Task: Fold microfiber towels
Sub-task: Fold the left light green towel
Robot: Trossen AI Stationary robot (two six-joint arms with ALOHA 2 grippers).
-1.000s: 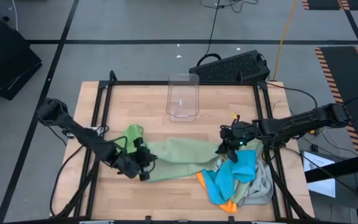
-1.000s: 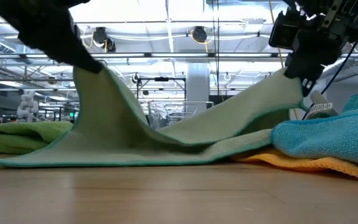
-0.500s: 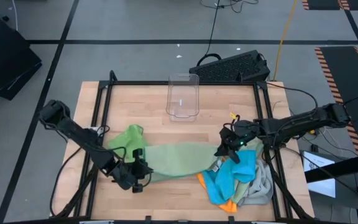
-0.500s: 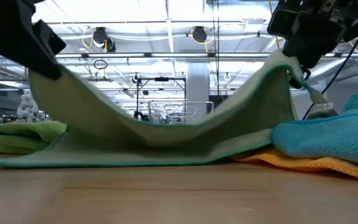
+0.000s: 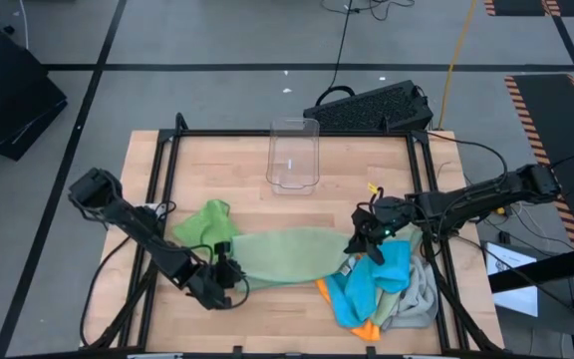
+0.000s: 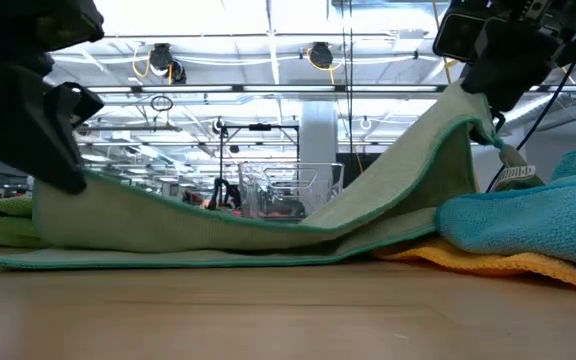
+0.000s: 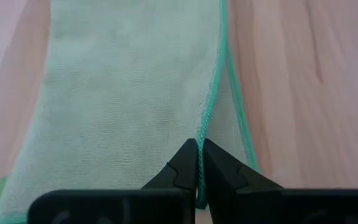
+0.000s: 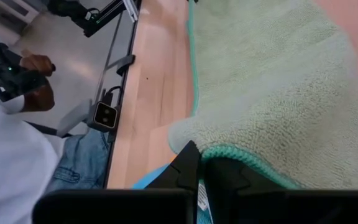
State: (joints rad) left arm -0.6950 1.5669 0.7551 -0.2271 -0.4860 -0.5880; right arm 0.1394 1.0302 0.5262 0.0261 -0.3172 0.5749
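Note:
A sage green towel (image 5: 285, 254) with a teal hem lies across the table's middle, doubled over. Both grippers hold its upper layer while the lower layer (image 6: 198, 255) rests on the wood. My left gripper (image 5: 229, 275) is shut on the towel's left end, low near the table. My right gripper (image 5: 360, 239) is shut on its right end, higher up. A bright green towel (image 5: 207, 221) lies left of it. Blue (image 5: 377, 284), orange (image 5: 367, 325) and light grey (image 5: 422, 299) towels are piled at the near right. My left gripper pinches the teal hemmed edge (image 7: 201, 134) at the towel's left end between its two fingers, slanting down from the table's left. That end sits just above the lower layer. My right gripper pinches the teal hemmed edge (image 8: 229, 155) at the towel's right end between its two fingers, coming from the table's right. This end is lifted clear, and the cloth slopes down from it (image 6: 468, 125) toward the left with a slight sag.
A clear plastic bin (image 5: 294, 155) stands at the table's far middle. A black frame (image 5: 172, 150) runs along the table's sides. Bare wood lies along the near edge (image 5: 267, 319). In the right wrist view a person (image 8: 11, 155) sits beyond the table.
My left gripper has gone down and toward the table's near edge, carrying the sage towel's left end from high above the table to just over the lower layer. The upper layer now sags lower. My right gripper has kept its end raised in place.

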